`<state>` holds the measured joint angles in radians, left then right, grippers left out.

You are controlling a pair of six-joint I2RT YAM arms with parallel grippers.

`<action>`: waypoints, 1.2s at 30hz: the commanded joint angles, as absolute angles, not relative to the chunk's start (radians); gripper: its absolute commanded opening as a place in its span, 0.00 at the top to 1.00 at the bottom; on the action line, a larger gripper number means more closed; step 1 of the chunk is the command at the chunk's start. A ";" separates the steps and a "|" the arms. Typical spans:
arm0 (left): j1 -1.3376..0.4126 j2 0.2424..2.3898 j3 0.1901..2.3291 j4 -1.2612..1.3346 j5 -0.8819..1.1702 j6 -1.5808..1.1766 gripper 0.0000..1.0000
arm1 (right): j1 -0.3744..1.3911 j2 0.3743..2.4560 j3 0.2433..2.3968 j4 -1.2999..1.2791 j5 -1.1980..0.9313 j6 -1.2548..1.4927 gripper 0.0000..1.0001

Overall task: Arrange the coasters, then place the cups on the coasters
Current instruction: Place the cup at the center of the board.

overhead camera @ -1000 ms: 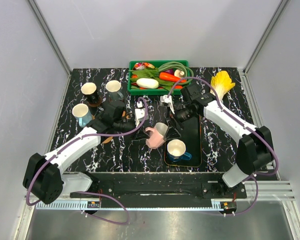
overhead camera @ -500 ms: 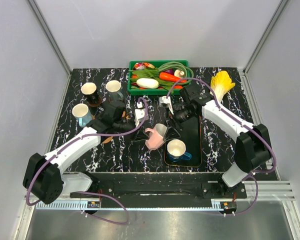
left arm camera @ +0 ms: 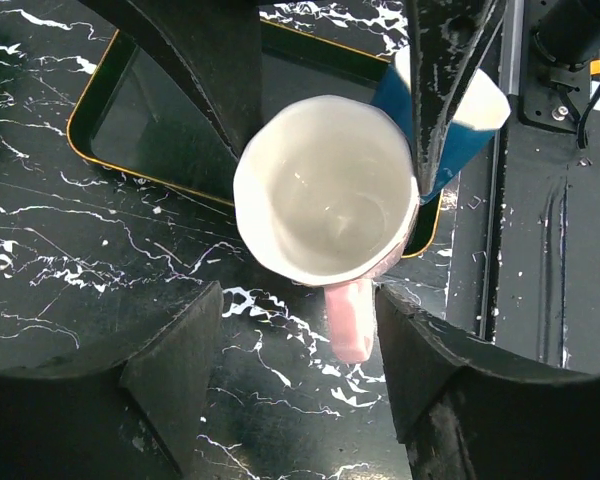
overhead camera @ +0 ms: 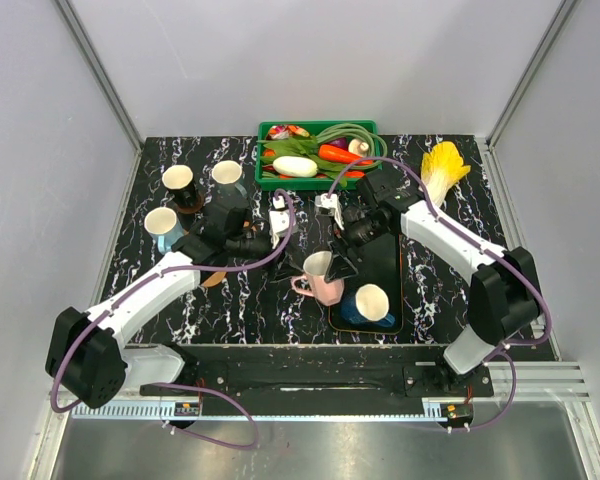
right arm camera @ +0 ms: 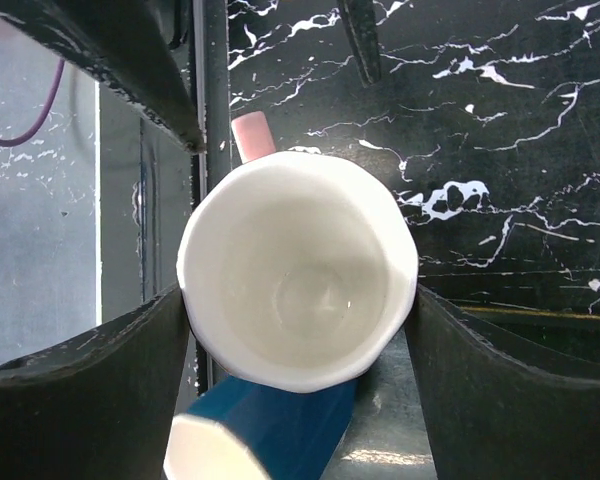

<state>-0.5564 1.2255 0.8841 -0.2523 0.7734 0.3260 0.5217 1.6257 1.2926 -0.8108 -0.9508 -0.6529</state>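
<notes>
The pink cup (overhead camera: 321, 276), tilted a second earlier, was still held tilted in the air at mid-frame of the top view, just left of the tray (overhead camera: 388, 248), while the blue cup (overhead camera: 370, 303) on the tray had tipped over. The left gripper (left arm camera: 298, 295) had let go, jaws apart beside the handle. The right gripper (right arm camera: 300, 295) pinched the pink cup's sides, so the blue cup likely needed righting before placing

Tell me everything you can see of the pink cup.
The pink cup is a small glossy mug, ceramic-looking, pink outside, cream-white and empty inside, with one pink handle. It is held tilted in the air over the black tray's left edge, the tilted blue cup close beside it; contact is unclear. The right gripper straddles it.
</notes>
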 commanded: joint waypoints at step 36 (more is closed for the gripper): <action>-0.311 1.177 0.842 -0.215 0.706 0.357 0.25 | 0.594 1.750 1.258 -0.195 -0.657 -0.380 1.00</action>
